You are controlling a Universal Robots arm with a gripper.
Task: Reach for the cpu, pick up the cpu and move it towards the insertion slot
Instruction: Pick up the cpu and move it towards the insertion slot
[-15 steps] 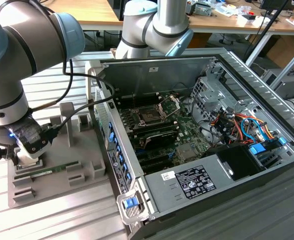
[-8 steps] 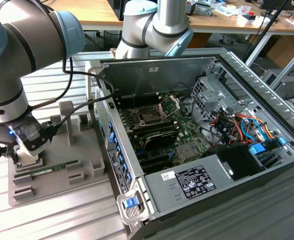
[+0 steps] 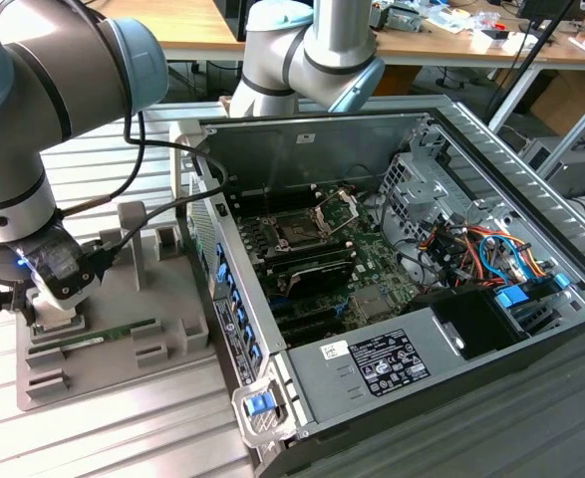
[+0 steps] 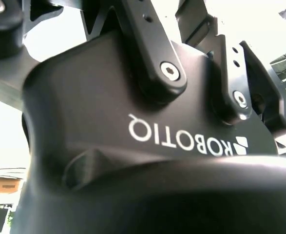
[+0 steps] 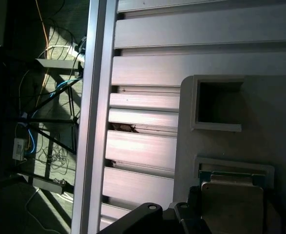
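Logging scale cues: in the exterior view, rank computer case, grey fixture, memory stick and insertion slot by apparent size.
Computer case, largest.
Grey fixture, second.
Memory stick and insertion slot: too alike to rank; stick longer, slot broader.

White upside-down lettering [image 4: 186, 139] crosses the gripper's [image 4: 191, 53] black body in the second wrist view. Printed labels [image 3: 392, 363] on the computer's grey cover [image 3: 320, 386], at the exterior view's lower centre, are illegible.

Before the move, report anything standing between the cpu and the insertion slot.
The open computer case's grey metal wall rises between the grey fixture tray, where the pale silver-cream square cpu lies, and the dark square insertion slot. Nothing visible covers the slot.
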